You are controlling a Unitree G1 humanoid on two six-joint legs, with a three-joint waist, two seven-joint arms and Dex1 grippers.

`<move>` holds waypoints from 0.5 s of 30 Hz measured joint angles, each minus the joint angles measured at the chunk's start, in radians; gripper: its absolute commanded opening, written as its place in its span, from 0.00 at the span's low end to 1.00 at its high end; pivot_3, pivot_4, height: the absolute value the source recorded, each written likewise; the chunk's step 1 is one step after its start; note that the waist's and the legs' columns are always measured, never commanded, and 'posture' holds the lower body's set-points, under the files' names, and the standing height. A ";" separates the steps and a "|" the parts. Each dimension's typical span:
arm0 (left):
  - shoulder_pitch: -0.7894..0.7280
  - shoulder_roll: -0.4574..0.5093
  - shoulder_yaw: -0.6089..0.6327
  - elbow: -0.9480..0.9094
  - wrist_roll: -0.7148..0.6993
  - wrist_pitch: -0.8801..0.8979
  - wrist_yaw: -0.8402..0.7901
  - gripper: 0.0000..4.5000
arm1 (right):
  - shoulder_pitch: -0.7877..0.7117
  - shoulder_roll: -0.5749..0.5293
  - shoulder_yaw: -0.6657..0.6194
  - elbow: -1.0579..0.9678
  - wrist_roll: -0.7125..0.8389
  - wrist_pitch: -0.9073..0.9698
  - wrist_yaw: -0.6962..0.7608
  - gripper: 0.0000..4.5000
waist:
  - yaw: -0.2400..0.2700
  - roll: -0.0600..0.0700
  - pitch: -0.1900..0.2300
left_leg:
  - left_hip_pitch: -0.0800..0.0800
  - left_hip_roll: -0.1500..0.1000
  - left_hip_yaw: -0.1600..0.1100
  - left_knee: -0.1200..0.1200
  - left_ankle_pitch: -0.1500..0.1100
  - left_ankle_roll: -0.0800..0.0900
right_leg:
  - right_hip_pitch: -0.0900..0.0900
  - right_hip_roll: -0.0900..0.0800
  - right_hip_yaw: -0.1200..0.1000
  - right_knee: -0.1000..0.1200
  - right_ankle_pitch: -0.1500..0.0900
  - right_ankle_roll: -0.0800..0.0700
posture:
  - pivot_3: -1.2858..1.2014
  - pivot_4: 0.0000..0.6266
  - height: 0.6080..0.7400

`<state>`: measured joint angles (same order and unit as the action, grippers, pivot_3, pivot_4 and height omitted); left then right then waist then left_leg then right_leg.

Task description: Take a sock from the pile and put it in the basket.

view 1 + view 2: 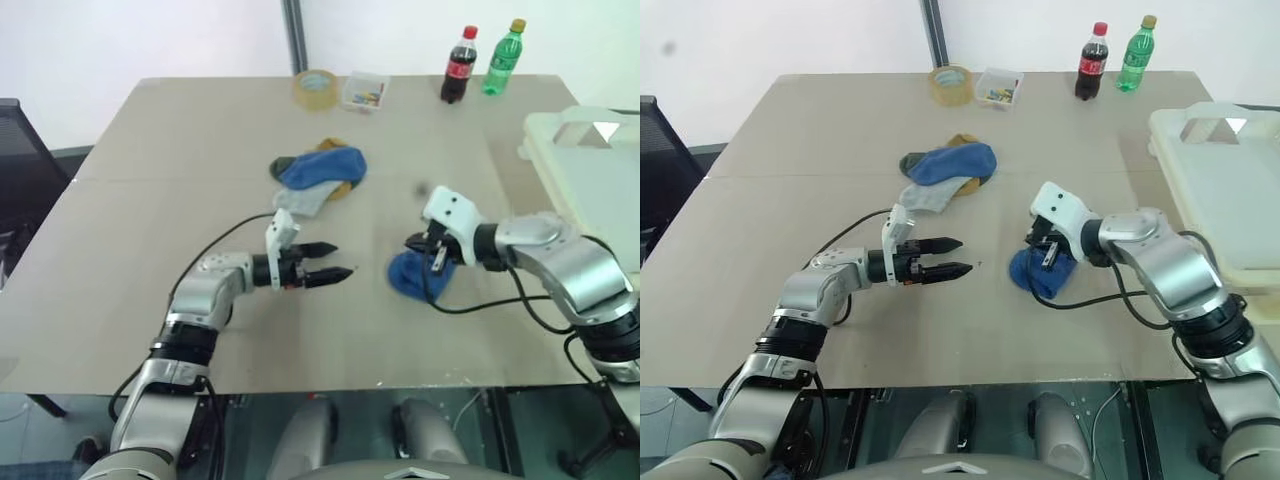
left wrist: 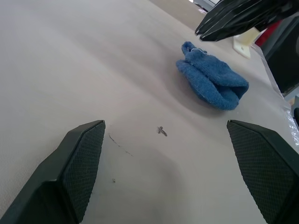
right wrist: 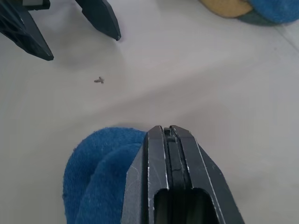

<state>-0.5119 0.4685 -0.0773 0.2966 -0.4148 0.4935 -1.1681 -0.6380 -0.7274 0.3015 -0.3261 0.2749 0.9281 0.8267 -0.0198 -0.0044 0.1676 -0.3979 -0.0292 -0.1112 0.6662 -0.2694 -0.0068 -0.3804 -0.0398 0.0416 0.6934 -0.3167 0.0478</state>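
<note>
The pile [image 1: 320,172] of blue, grey and mustard socks lies mid-table. One blue sock [image 1: 415,275] lies apart from it, crumpled on the table, nearer the front right. My right gripper [image 1: 413,244] hangs just over this sock's far end, fingers shut, and the left wrist view shows a small gap between its tips and the sock [image 2: 212,81]. My left gripper [image 1: 342,260] stands open and level, pointing at the sock from the left with nothing between its fingers. The cream basket [image 1: 590,170] stands at the table's right edge.
At the far edge stand a tape roll [image 1: 316,88], a small clear box [image 1: 363,92], a cola bottle [image 1: 459,66] and a green bottle [image 1: 504,58]. A black chair [image 1: 20,150] is at the left. Bare table lies between sock and basket.
</note>
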 measured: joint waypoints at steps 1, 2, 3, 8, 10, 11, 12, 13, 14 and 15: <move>0.000 0.000 0.000 0.000 0.000 0.000 0.000 1.00 | 0.002 -0.006 0.000 0.000 0.001 0.003 0.004 0.13 | 0.000 0.000 0.000 | 0.000 0.000 0.000 0.000 0.000 0.000 | 0.000 0.000 0.000 0.000 0.000 0.000 | 0.52 0.24 1.00; 0.000 0.000 0.001 0.001 0.001 0.000 0.000 1.00 | 0.005 -0.008 0.001 0.000 0.001 0.005 0.007 0.21 | 0.000 0.000 0.000 | 0.000 0.000 0.000 0.000 0.000 0.000 | 0.000 0.000 0.000 0.000 0.000 0.000 | 0.52 0.24 1.00; 0.000 0.001 0.001 0.002 0.001 -0.001 -0.001 1.00 | 0.008 -0.008 0.004 0.000 0.001 0.007 0.008 0.30 | 0.000 0.000 0.000 | 0.000 0.000 0.000 0.000 0.000 0.000 | 0.000 0.000 0.000 0.000 0.000 0.000 | 0.52 0.24 1.00; -0.001 0.000 0.001 0.007 0.001 -0.006 -0.003 1.00 | 0.010 0.007 0.030 0.003 -0.002 0.012 0.005 0.41 | 0.000 0.000 0.000 | 0.000 0.000 0.000 0.001 0.000 0.000 | 0.000 0.000 0.000 0.001 0.000 0.000 | 0.52 0.24 1.00; -0.001 0.000 0.001 0.008 0.001 -0.008 -0.004 1.00 | 0.004 0.008 0.041 0.020 -0.002 0.013 0.009 0.41 | 0.000 0.000 0.000 | 0.000 0.000 0.000 0.001 0.000 0.000 | 0.000 0.000 0.000 0.001 0.000 0.000 | 0.52 0.24 1.00; -0.001 0.000 0.001 0.008 0.001 -0.008 -0.004 1.00 | 0.003 0.008 0.042 0.025 -0.003 0.013 0.010 0.41 | 0.000 0.000 0.000 | 0.000 0.000 0.000 0.001 0.000 0.000 | 0.000 0.000 0.000 0.001 0.000 0.000 | 0.52 0.24 1.00; 0.000 0.000 0.001 0.008 0.001 -0.009 -0.004 1.00 | -0.002 0.008 0.044 0.033 -0.003 0.015 0.015 0.41 | 0.000 0.000 0.000 | 0.000 0.000 0.000 0.001 0.000 0.000 | 0.000 0.000 0.000 0.001 0.000 0.000 | 0.52 0.24 1.00; 0.000 0.000 0.001 0.008 0.001 -0.010 -0.004 1.00 | -0.005 0.007 0.047 0.038 -0.004 0.016 0.019 0.41 | 0.000 0.000 0.000 | 0.000 0.000 0.000 0.001 0.000 0.000 | 0.000 0.000 0.000 0.001 0.000 0.000 | 0.52 0.24 1.00; 0.001 0.000 0.001 0.008 0.001 -0.011 -0.004 1.00 | -0.009 0.007 0.053 0.043 -0.005 0.016 0.025 0.41 | 0.000 0.000 0.000 | 0.000 0.000 0.000 0.001 0.000 0.000 | 0.000 0.000 0.000 0.001 0.000 0.000 | 0.52 0.24 1.00; 0.002 0.000 0.002 0.008 0.001 -0.012 -0.004 1.00 | -0.009 0.006 0.058 0.049 -0.005 0.016 0.031 0.41 | 0.000 0.000 0.000 | 0.000 0.000 0.000 0.001 0.000 0.000 | 0.000 0.000 0.000 0.001 0.000 0.000 | 0.52 0.24 1.00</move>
<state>-0.5097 0.4686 -0.0758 0.3041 -0.4143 0.4818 -1.1722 -0.6470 -0.7210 0.3590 -0.2772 0.2699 0.9437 0.8574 -0.0202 -0.0044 0.1676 -0.3979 -0.0293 -0.1112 0.6674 -0.2695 -0.0066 -0.3804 -0.0398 0.0416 0.6943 -0.3167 0.0478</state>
